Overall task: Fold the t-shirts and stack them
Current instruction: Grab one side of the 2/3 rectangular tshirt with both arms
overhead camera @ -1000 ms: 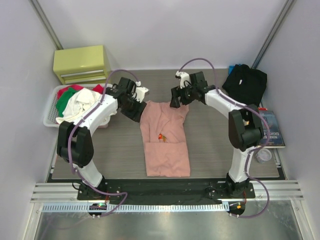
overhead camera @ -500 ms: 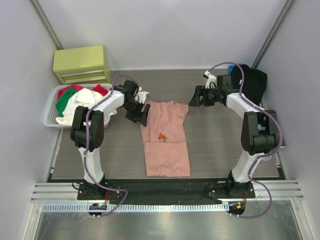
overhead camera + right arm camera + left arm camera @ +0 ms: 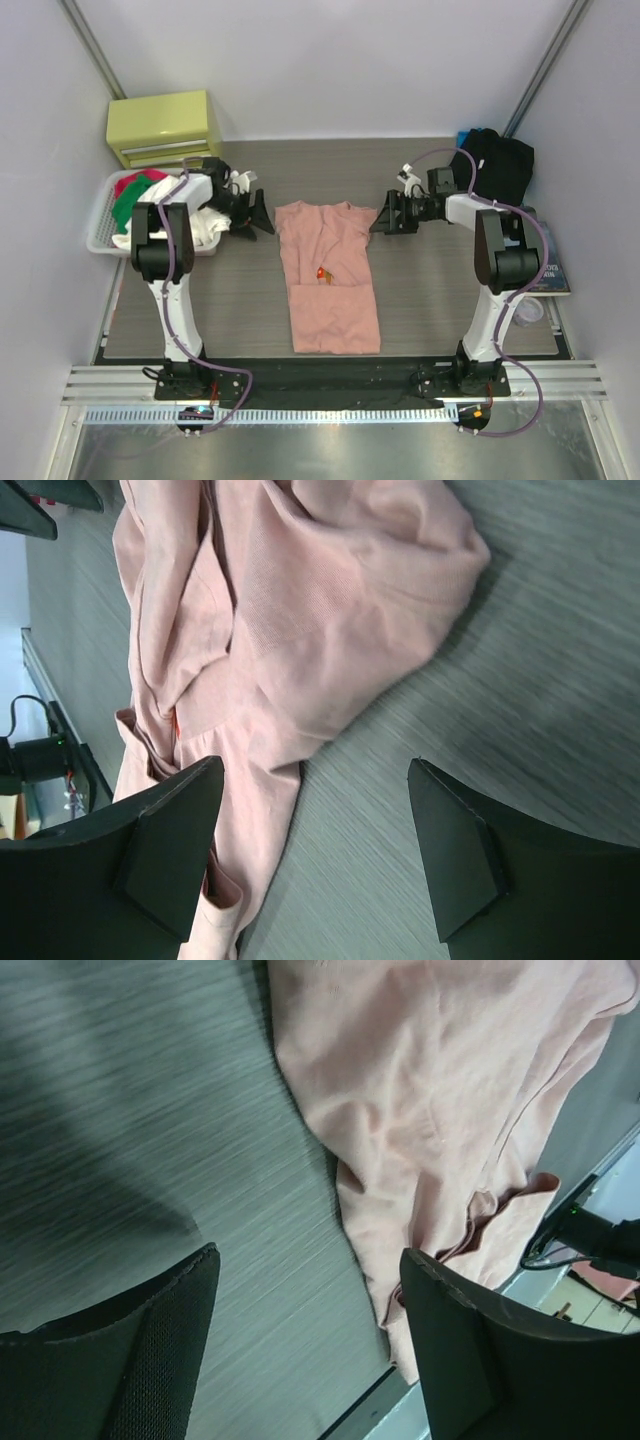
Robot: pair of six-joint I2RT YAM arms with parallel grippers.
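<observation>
A salmon-pink t-shirt [image 3: 328,275] lies in the middle of the table as a long narrow strip, sleeves folded in and a small red print on its chest. A black t-shirt [image 3: 492,165] sits bunched at the back right corner. My left gripper [image 3: 258,213] hovers just left of the pink shirt's top corner, open and empty. My right gripper [image 3: 383,215] sits just right of the other top corner, also open and empty. In the left wrist view the pink cloth [image 3: 440,1110] lies beyond the gripper [image 3: 310,1350]. In the right wrist view the shirt [image 3: 300,610] lies beside the gripper [image 3: 315,850], over bare table.
A white basket [image 3: 103,228] with red, green and white clothes stands at the left edge, behind my left arm. A yellow-green drawer box [image 3: 165,127] is at the back left. A book [image 3: 547,258] and a small clear cup [image 3: 527,310] lie at the right edge.
Both grippers have drawn away sideways from the pink shirt's top corners, the left one to the left, the right one to the right. The left jaws have widened. The shirt lies still.
</observation>
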